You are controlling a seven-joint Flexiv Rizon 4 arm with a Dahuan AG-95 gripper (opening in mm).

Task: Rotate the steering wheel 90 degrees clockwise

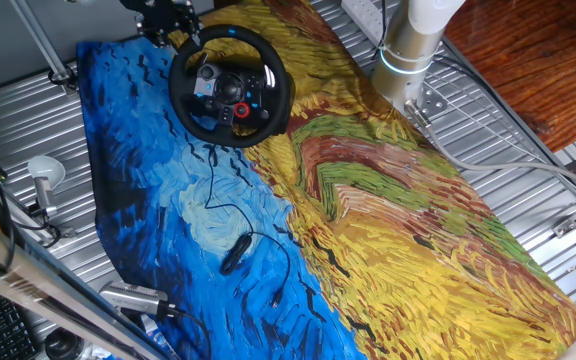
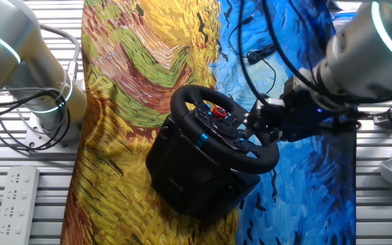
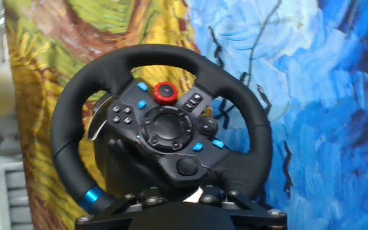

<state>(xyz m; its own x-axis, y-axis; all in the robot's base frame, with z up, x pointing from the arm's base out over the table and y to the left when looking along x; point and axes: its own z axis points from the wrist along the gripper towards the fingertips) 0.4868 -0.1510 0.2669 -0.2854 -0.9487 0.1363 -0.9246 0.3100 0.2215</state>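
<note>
I judge this to be the gripping stage, just ahead of the turn: my claw (image 2: 260, 126) sits right at the rim of the steering wheel (image 2: 224, 129), on the side nearest the blue half of the painted cloth (image 2: 305, 184), and from the other fixed view it seems to touch the rim or be just beside it. Whether the fingers are spread, pressed together or already pinching the rim I cannot tell; in the hand view the claw's body fills the lower edge and the rim passes straight across it, hiding the tips. The next move, as I see it, calls for a firm hold on the thick rim and then a sweep along a circular path about the hub, a quarter turn clockwise, keeping the wrist following the arc so the grip does not slip or drag the base sideways. The wheel stands near the far end of the surface on the cloth, astride the seam where yellow meets blue, tilted on its black base (image 2: 189, 173). It is black with a thick padded rim, a black centre hub, a red round button (image 3: 165, 92) and small blue-lit buttons, plus a blue stripe on the rim (image 3: 92, 195). A small black oval device (image 1: 234, 254) on a thin cable lies well apart on the blue.
</note>
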